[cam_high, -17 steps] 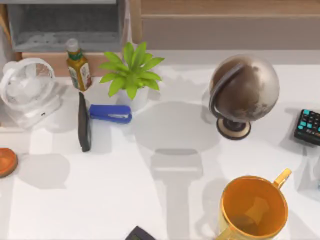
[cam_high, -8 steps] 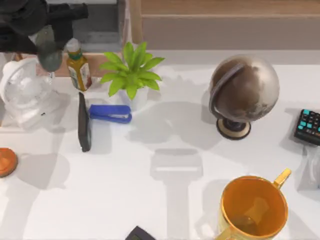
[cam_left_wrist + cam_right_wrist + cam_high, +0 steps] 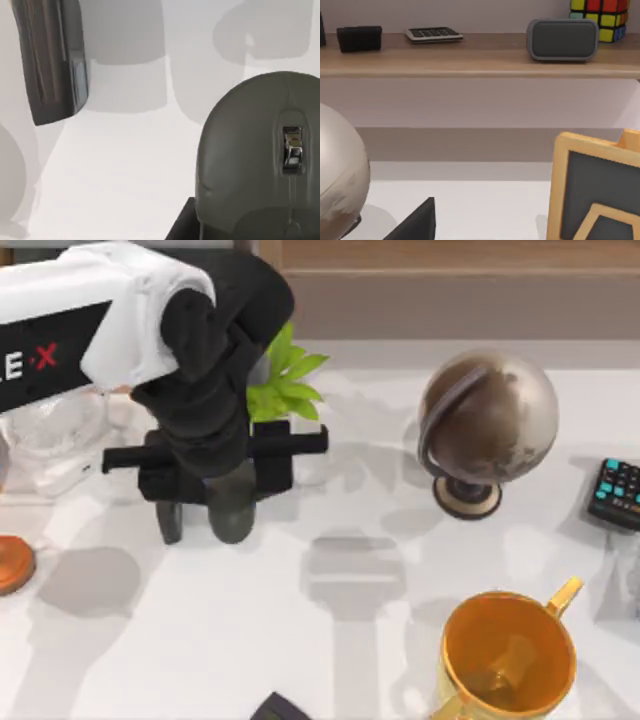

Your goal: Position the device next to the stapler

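Observation:
My left arm reaches in from the top view's upper left, and my left gripper (image 3: 231, 492) points down, shut on the device, a grey computer mouse (image 3: 233, 518). The mouse hangs just right of a thin black slab (image 3: 168, 524) that stands on its edge on the white table. In the left wrist view the mouse (image 3: 257, 160) is close, with its scroll wheel showing, and the black slab (image 3: 50, 60) lies beyond it. The stapler is hidden under my left arm. My right arm is parked at the right, its wrist camera facing the back wall.
A green plant (image 3: 290, 380) stands behind the left arm, and a clear fan (image 3: 45, 435) sits at the far left. A globe (image 3: 488, 420), a yellow mug (image 3: 505, 655), a keypad (image 3: 617, 492) and an orange disc (image 3: 12, 565) stand around. A back shelf holds a speaker (image 3: 562, 39).
My left arm has swung from the back left corner to the spot beside the plant, carrying the mouse. It now covers the stapler and the bottle.

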Robot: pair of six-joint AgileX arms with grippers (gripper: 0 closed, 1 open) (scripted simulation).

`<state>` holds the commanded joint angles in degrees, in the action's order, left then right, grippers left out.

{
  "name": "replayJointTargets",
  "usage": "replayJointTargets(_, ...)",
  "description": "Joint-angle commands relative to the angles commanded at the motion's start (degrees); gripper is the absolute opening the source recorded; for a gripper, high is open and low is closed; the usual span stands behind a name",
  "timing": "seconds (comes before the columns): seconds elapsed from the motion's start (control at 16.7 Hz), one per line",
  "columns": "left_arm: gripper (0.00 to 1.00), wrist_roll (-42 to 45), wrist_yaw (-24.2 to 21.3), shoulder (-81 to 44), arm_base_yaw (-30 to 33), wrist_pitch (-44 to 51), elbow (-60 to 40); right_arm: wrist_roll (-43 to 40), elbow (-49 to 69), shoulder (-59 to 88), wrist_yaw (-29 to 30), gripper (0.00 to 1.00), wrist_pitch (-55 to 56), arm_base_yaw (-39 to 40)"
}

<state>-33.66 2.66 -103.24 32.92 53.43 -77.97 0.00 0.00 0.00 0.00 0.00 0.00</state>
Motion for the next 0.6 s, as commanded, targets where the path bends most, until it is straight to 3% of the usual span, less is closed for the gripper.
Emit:
replayJointTargets(0.3,0.00,-5.3,1.3,-0.7,8.0,-4.2,9.1,0.0,0.0,0.0,0.0,1.00,0.0,0.0)
replayJointTargets(0.6,0.00,-6.6,1.7,-1.1,9.9,-5.3,11.4,0.0,0.0,0.0,0.0,1.00,0.0,0.0)
